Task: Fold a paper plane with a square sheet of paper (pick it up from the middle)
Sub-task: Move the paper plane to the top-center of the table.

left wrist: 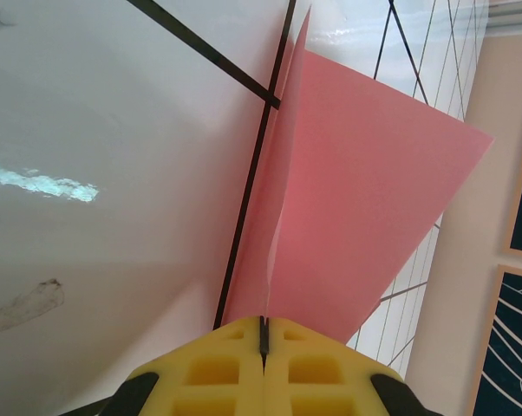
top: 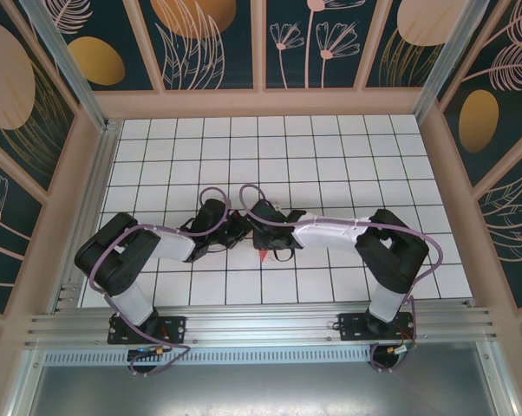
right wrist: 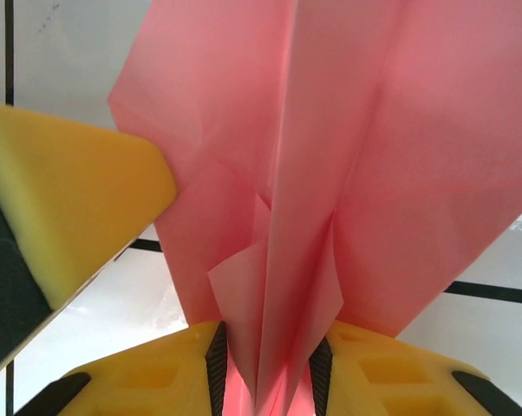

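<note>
The left pincer (left wrist: 263,336) has its yellow fingers pressed tight together on the near end of the paper plane (left wrist: 365,217). From there the pink paper rises in a folded ridge, with one broad wing spreading off to the right above the white tiles. The right pincer (right wrist: 270,364) meets it from the other side: its dark pads stand a little apart, with the bunched centre folds loosely between them, not yet gripped. One yellow finger (right wrist: 70,191) of the left pincer sits just beside that paper. The two arms come together over the table (top: 330,156), midway between its left and right edges and nearer the near edge than the far one.
</note>
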You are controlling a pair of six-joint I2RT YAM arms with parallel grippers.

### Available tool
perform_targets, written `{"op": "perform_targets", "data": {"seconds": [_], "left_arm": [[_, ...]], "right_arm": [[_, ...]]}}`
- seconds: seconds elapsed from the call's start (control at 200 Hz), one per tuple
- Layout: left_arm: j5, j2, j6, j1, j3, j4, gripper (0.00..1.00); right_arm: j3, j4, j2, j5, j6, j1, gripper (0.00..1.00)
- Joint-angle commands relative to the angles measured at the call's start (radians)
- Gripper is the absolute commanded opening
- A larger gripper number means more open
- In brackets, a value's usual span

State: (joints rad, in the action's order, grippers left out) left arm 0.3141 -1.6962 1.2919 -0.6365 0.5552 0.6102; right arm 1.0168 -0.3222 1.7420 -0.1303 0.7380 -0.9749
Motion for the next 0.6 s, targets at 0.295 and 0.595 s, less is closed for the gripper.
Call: {"op": "perform_targets", "data": {"seconds": [0.295, 0.595], "left_arm": [[-0.014, -0.009, 0.029, 0.004, -0.022, 0.040, 0.00], [-0.012, 0.002, 0.023, 0.003, -0.024, 0.036, 0.00]], "right_arm": [[0.002, -0.020, 0.007, -0.034, 0.016, -0.021, 0.30], [0.039, -0.031, 0.050, -0.062, 0.038, -0.004, 0.21]]}}
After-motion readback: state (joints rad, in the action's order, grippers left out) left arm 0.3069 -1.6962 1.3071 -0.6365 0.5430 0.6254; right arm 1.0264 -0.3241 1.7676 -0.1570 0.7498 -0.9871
